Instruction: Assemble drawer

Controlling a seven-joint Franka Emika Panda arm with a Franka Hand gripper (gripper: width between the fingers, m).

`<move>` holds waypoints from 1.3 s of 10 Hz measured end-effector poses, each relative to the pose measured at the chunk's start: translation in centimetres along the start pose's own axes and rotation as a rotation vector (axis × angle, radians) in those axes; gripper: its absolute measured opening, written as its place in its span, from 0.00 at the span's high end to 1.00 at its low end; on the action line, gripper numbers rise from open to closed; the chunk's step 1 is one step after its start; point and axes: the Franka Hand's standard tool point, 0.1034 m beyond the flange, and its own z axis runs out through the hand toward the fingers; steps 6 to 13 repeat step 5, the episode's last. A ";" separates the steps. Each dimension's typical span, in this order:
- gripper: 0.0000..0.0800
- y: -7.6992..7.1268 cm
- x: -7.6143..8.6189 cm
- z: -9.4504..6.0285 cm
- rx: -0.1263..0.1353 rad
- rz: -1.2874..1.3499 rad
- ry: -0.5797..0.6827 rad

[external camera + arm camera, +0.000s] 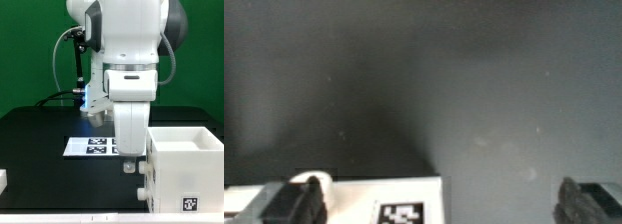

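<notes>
The drawer's large white cube housing stands on the black table at the exterior view's right, with a tag on its near face. Knob-like bumps show on its left side. My gripper points down just left of the housing's top edge. In the wrist view my gripper is open, with its fingers wide apart. Between them a white part with a tag and a rounded knob lies close to one finger. I cannot tell whether anything touches it.
The marker board lies flat on the table behind my gripper. A small white piece shows at the exterior view's left edge. A green wall stands behind the arm's base.
</notes>
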 end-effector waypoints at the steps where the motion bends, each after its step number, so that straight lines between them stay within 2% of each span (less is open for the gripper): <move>1: 0.19 0.0 -0.9 -0.1 0.001 -0.006 -0.002; 3: 0.19 0.2 -1.7 -0.5 -0.009 0.005 -0.004; 13: 0.19 0.2 -1.7 -0.4 -0.007 0.005 -0.004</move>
